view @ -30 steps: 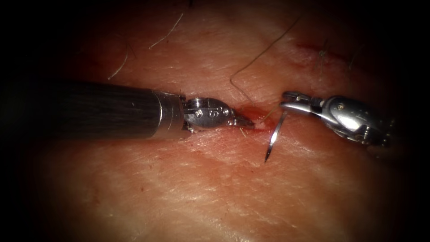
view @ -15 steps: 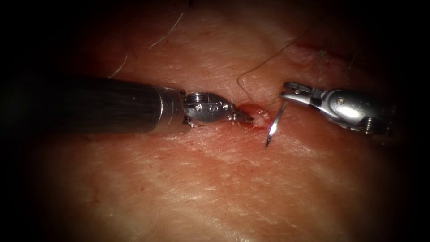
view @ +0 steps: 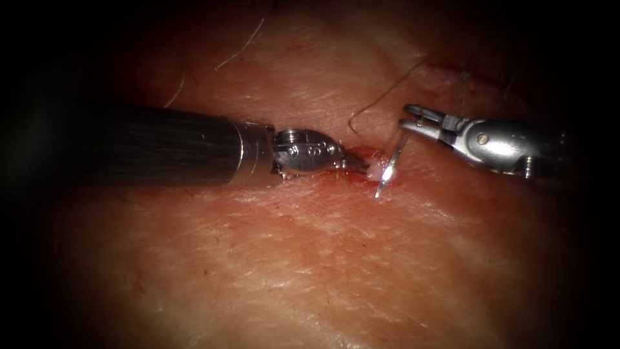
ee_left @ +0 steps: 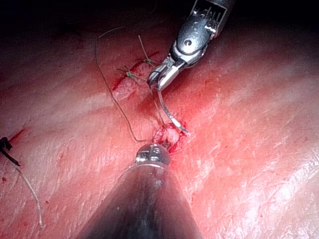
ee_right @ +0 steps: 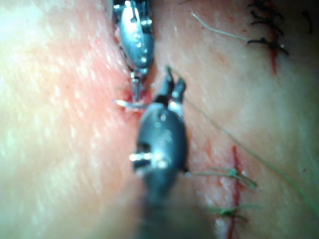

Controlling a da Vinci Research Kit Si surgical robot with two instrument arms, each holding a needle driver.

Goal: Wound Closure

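Right tool [view: 408, 124] is reaching in from the right in the endoscope view, its jaws clamped on the needle [view: 391, 165] close to the thread end. The needle is hanging down and leftward, its point hovering just right of the open cut [view: 361, 155]. I cannot tell whether the point is touching the tissue [view: 310, 258]. Thread [view: 381, 97] is trailing up and away in a loose curve. From the left, the left tool [view: 356, 163] is lying low, its jaws together and seemingly pinching a pale lip of tissue at the cut, amid red fluid [view: 371, 184].

Seen from the left wrist, the right tool [ee_left: 158, 82] is gripping the needle [ee_left: 167, 112], which is curving down toward the raised edge of the cut [ee_left: 168, 135]. Finished stitches [ee_left: 144, 62] are lying just beyond.

From the right wrist, the left tool [ee_right: 135, 89] is nosing into the red cut while the needle [ee_right: 127, 104] is showing as a bright sliver beside it.

By my reading, the needle is being lined up for a bite. That calls for the point meeting the lifted edge squarely and the left tool holding steady.
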